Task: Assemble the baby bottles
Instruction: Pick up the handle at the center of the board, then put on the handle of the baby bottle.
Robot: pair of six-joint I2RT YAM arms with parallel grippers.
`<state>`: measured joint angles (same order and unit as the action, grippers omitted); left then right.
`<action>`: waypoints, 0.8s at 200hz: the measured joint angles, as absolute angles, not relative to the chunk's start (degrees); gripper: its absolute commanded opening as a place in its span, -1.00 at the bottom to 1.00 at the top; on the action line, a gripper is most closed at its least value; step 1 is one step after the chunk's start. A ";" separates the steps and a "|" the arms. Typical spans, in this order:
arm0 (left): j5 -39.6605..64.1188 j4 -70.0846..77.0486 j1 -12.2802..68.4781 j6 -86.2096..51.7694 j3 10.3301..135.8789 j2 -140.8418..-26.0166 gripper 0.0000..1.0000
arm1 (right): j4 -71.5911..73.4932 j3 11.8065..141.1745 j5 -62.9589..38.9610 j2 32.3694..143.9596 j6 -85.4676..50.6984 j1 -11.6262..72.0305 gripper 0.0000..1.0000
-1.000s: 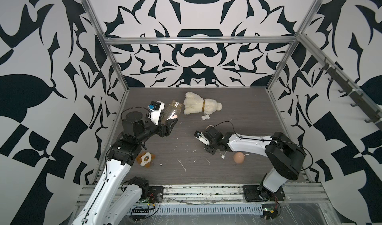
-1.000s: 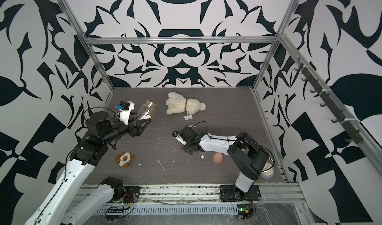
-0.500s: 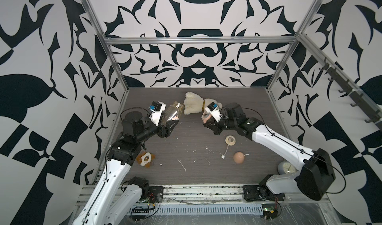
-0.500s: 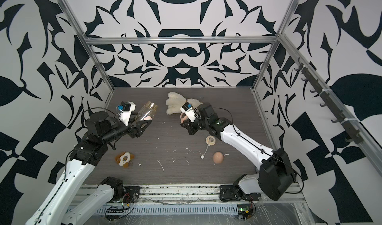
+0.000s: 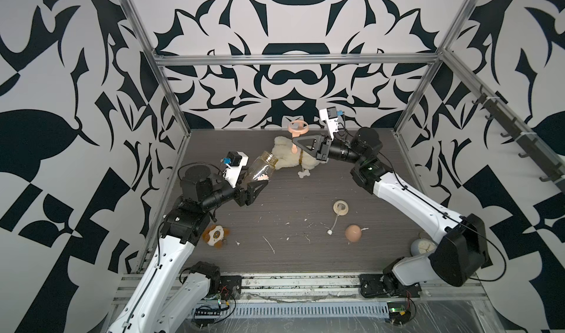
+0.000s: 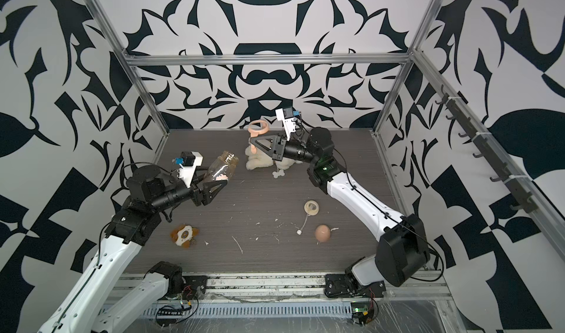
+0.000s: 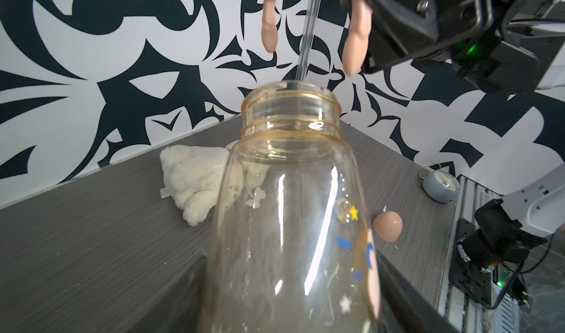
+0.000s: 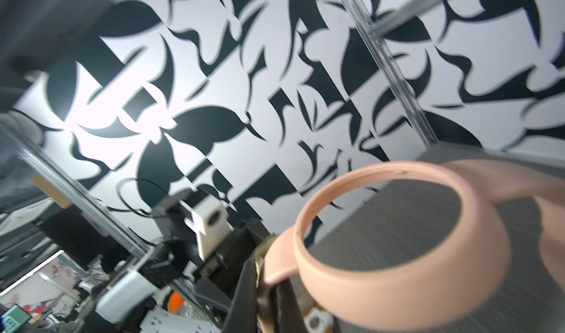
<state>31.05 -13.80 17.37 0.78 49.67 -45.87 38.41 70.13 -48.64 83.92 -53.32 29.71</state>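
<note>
**Baby bottle [image 5: 261, 169]: part positions and grip state**

The bottle is clear with an amber tint. The left fingers [image 5: 256, 190] are clamped on its base and hold it off the counter [image 5: 305, 255] at about 10 o'clock. It is tilted, with the open threaded mouth aimed up and toward 1 o'clock. The left wrist view shows the neck bare (stars and moons are printed on the wall of the bottle).

The handled ring [image 5: 298, 127] is peach-pink and is raised over the 12 o'clock edge of the counter. The right fingers [image 5: 299, 140] are clenched on one of its two handles. The ring's opening faces up and the other handle hangs free. Ring and bottle are well apart in both top views.

Loose parts lying on the counter:

- The nipple collar [image 5: 340, 207] is cream. It sits just toward 3 o'clock from centre, with its straw tube trailing toward 7 o'clock.
- The dome cap [image 5: 352, 233] is peach-pink and egg-shaped. It sits at 4 o'clock, near the straw's end and apart from it.

Other items:

- The plush dog [image 5: 287, 157] lies at 12 o'clock, beneath the raised ring.
- The orange-white toy [image 5: 215, 233] lies at 8 o'clock.
- The alarm clock [image 5: 422, 247] stands at the 4 o'clock edge.
</note>
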 measured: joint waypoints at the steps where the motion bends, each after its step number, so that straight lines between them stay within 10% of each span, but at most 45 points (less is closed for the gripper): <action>1: 31.11 -13.74 17.37 0.78 49.67 -45.89 -0.72 | 39.13 70.26 -48.62 84.09 -54.00 29.71 -1.00; 160: 35.16 3.36 17.37 -3.70 51.53 -54.00 -0.78 | 69.30 74.43 -52.64 93.43 -88.88 32.86 -1.00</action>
